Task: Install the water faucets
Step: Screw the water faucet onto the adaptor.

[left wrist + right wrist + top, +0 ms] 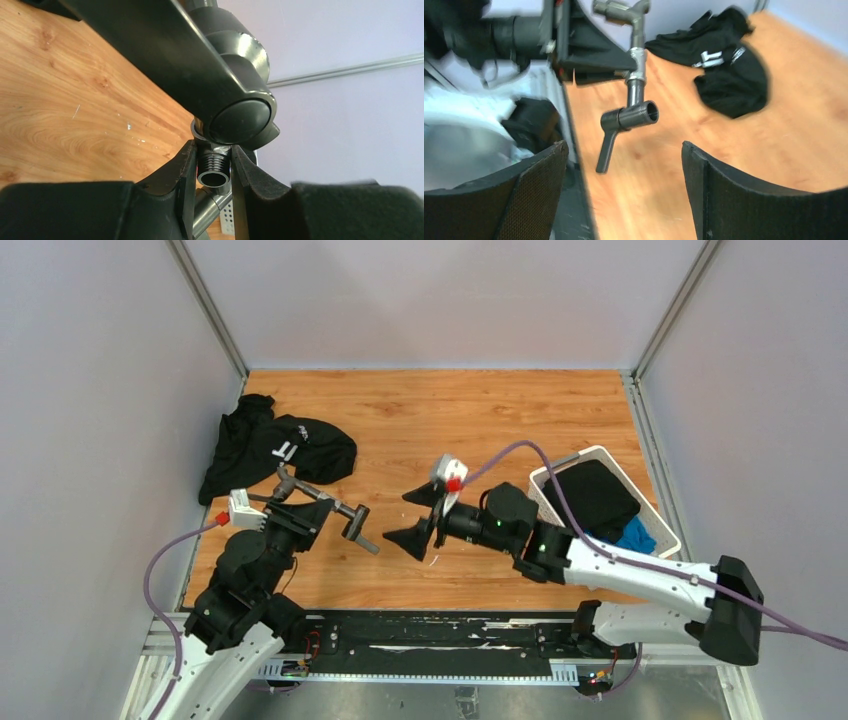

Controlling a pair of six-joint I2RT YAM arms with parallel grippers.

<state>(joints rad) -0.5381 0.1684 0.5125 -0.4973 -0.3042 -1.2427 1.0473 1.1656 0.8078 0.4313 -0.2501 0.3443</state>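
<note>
A dark-grey water faucet assembly (345, 512) hangs above the table: a pipe with a tee at one end and a tap head with a thin lever (605, 150) at the other. My left gripper (303, 504) is shut on it. The left wrist view shows the left gripper (212, 155) clamping a threaded pipe stub (213, 169), with the faucet body (225, 75) looming above. My right gripper (420, 517) stands open just right of the tap head, not touching it. In the right wrist view the tap head (636, 115) lies ahead of the open right gripper (623, 147).
A black cloth garment (270, 445) lies at the table's back left, also seen in the right wrist view (724, 65). A white plastic basket (545, 478) holding dark and blue cloth stands at the right. Grey walls enclose the wooden table (450, 410).
</note>
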